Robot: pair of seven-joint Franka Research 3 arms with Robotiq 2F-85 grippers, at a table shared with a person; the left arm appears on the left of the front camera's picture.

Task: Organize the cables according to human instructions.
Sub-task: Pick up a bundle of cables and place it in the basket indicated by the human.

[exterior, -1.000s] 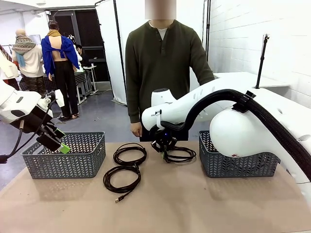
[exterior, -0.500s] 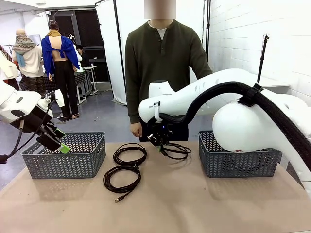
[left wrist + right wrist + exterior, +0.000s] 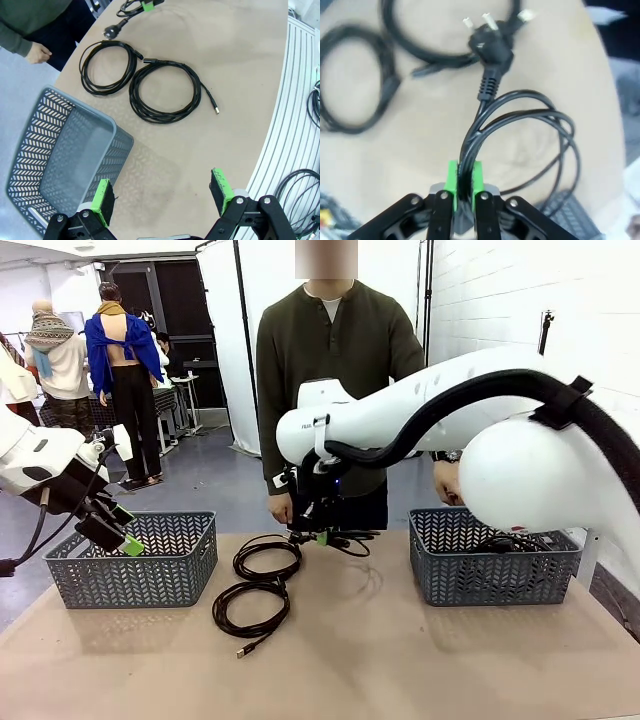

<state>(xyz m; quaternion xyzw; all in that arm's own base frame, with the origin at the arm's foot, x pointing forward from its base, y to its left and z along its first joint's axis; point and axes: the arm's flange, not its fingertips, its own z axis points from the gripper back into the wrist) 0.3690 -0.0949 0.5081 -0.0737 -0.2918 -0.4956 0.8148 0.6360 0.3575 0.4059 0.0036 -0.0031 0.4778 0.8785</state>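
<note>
My right gripper (image 3: 318, 537) is shut on a black cable (image 3: 348, 537) and holds its coil just above the table's middle. In the right wrist view the green pads (image 3: 451, 181) pinch the cable (image 3: 520, 115), and its plug (image 3: 490, 45) hangs ahead. Two more cables lie flat on the table, one coil (image 3: 267, 557) at the far side and one (image 3: 250, 607) nearer me; both coils (image 3: 107, 67) (image 3: 167, 92) show in the left wrist view. My left gripper (image 3: 120, 535) (image 3: 161, 192) stands open and empty over the left basket's near corner. The human (image 3: 335, 360) stands across the table.
A grey mesh basket (image 3: 135, 560) (image 3: 65, 165) stands at the left and holds nothing. Another basket (image 3: 490, 575) stands at the right with dark cord showing inside. The person's hands (image 3: 280, 508) (image 3: 447, 480) hang near the far edge.
My right gripper has lifted the cable off the table and carried it up and to the left. The person's hand now shows above the right basket. The left arm has stayed still.
</note>
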